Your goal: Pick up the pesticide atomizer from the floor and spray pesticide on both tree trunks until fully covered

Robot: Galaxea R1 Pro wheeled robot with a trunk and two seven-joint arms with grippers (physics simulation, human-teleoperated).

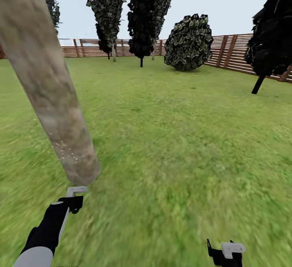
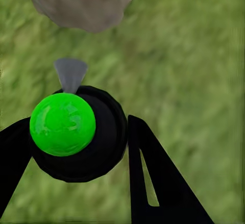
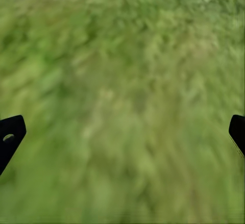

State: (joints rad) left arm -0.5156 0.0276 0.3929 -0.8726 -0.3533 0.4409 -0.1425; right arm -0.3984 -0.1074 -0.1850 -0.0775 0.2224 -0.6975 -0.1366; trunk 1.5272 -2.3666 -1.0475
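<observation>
One thick tree trunk [image 1: 48, 88], blotchy grey-tan, leans across the left of the head view and meets the lawn just ahead of my left gripper [image 1: 72, 200]. Pale specks dot its lower bark. The left gripper [image 2: 76, 142] is shut on the pesticide atomizer [image 2: 76, 132], a dark round body with a bright green cap. Its grey nozzle [image 2: 70, 73] points at the trunk's base [image 2: 81, 2], a short way off. A pale part of the gripper [image 1: 76, 190] sticks up above the fingers. My right gripper [image 1: 227, 253] hangs open over bare grass [image 3: 122, 81], fingers wide apart.
Green lawn stretches ahead to a brown slatted fence [image 1: 227, 52]. A round bushy shrub [image 1: 188, 42] and tall dark-leaved trees [image 1: 142, 11] stand at the back. Another dark tree [image 1: 269, 32] leans in at the right edge.
</observation>
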